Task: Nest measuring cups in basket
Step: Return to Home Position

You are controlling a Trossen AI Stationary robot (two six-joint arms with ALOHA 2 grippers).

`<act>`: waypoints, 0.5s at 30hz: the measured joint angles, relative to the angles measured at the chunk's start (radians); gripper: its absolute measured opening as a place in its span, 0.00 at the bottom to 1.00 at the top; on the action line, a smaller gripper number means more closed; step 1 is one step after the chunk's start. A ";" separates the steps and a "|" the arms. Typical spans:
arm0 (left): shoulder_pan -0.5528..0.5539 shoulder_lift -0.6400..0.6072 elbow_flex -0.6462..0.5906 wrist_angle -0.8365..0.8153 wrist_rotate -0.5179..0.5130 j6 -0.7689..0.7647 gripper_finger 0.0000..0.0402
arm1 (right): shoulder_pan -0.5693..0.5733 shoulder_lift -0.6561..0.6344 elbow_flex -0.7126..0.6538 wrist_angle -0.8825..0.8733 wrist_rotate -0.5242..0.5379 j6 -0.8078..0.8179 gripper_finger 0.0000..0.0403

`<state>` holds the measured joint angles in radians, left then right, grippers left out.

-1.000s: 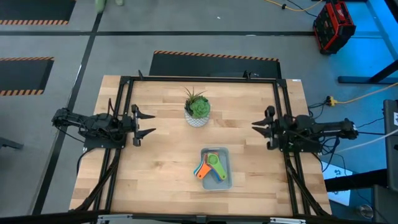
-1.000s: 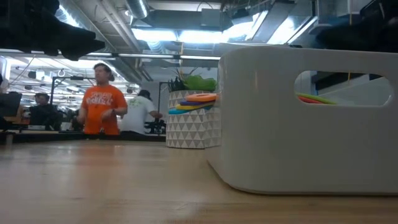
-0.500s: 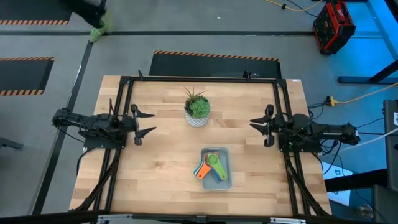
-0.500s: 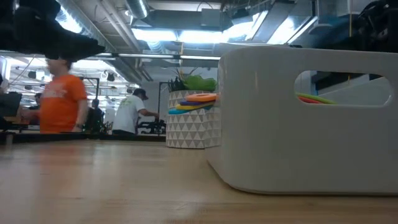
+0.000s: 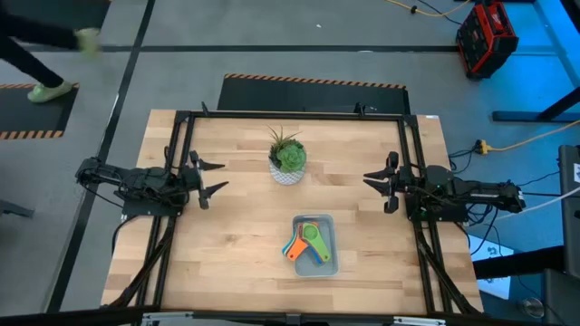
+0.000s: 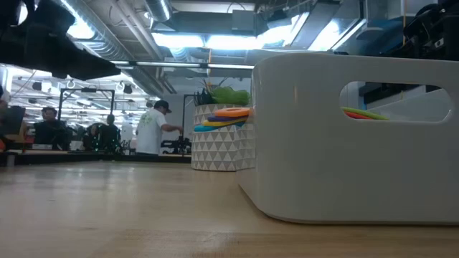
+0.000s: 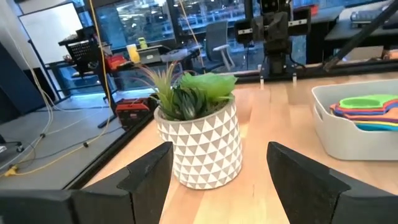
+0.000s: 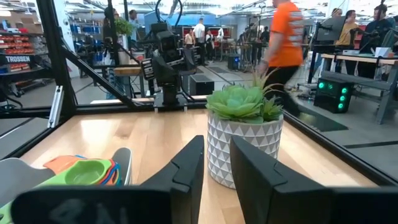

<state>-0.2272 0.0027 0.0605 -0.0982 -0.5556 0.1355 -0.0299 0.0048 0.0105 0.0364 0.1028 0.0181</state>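
The desk (image 5: 236, 244) has an arm drawn back to each side edge, so the placing looks done and the step in hand seems to be the retreat to rest. The left tool (image 5: 225, 177) hangs at the left edge, spread wide and empty. The right tool (image 5: 372, 188) is at the right edge, parted by a narrow gap and also empty. The basket (image 5: 334, 244) sits toward the front edge, just right of the middle. The cups (image 5: 308, 243) lie stacked inside it, green on top. What remains probably needs no grasp, only settling both arms clear of the basket.
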 joint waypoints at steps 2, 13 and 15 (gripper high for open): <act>0.000 0.000 -0.003 0.010 0.000 -0.003 0.63 | 0.000 0.000 0.000 0.000 0.000 0.000 0.21; 0.084 0.000 -0.053 0.172 -0.002 0.078 0.63 | 0.000 0.000 0.000 0.000 0.000 0.000 0.21; 0.099 0.000 -0.053 0.172 0.001 0.081 0.63 | 0.000 0.000 0.000 0.000 0.000 -0.001 0.21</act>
<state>-0.1282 0.0029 0.0078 0.0738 -0.5547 0.2167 -0.0299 0.0048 0.0105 0.0368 0.1032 0.0175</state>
